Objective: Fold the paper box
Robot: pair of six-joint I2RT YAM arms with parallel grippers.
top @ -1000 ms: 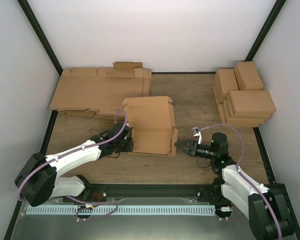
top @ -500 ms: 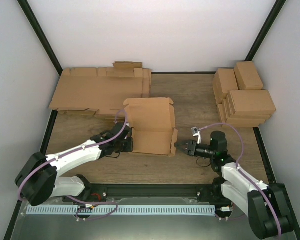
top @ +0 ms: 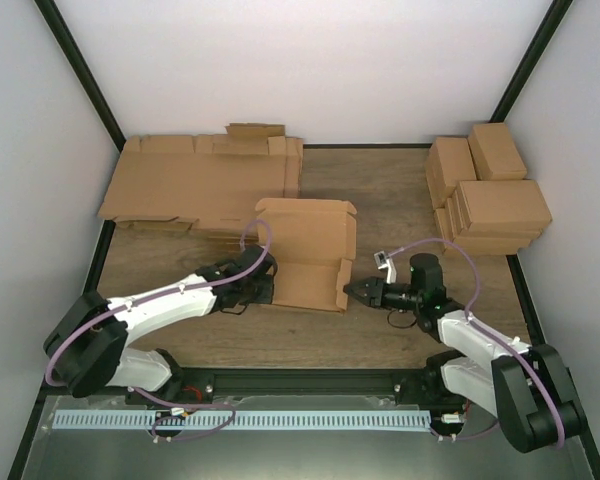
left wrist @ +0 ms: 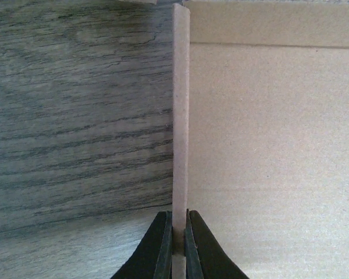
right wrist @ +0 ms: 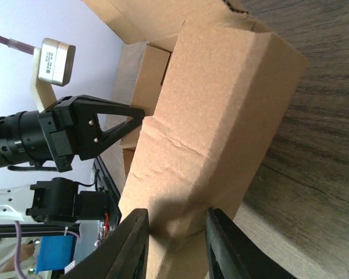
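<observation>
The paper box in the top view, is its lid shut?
No, the paper box is open, lid flap back and the inside showing.

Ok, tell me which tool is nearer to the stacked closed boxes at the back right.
Right. The right tool is at the right end of the paper box, toward the stacked closed boxes; the left tool pinches its left wall, farther off.
</observation>
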